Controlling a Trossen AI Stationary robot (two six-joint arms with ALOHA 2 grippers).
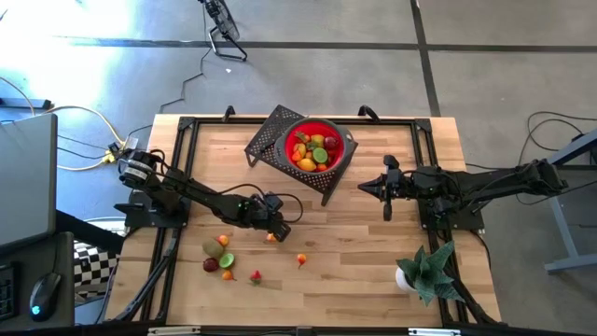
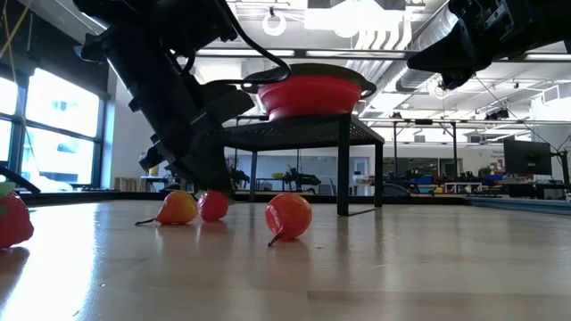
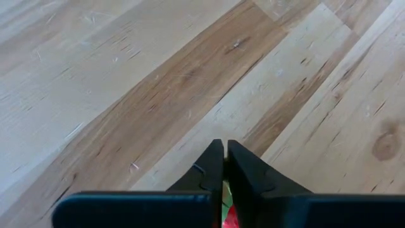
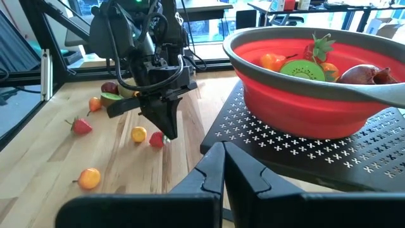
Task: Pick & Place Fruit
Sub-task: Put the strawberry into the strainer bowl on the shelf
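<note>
A: What's on the left side of the table (image 1: 373, 271)?

B: Loose fruit (image 1: 224, 259). The left gripper (image 1: 280, 232) is down there, clenched right by a small red fruit (image 4: 155, 140).

A: And further right?

B: The red bowl (image 1: 343, 142) of fruit on its black stand (image 1: 268, 138), then the right gripper (image 1: 364, 188), clenched empty, and a spiky plant (image 1: 427, 268).
</note>
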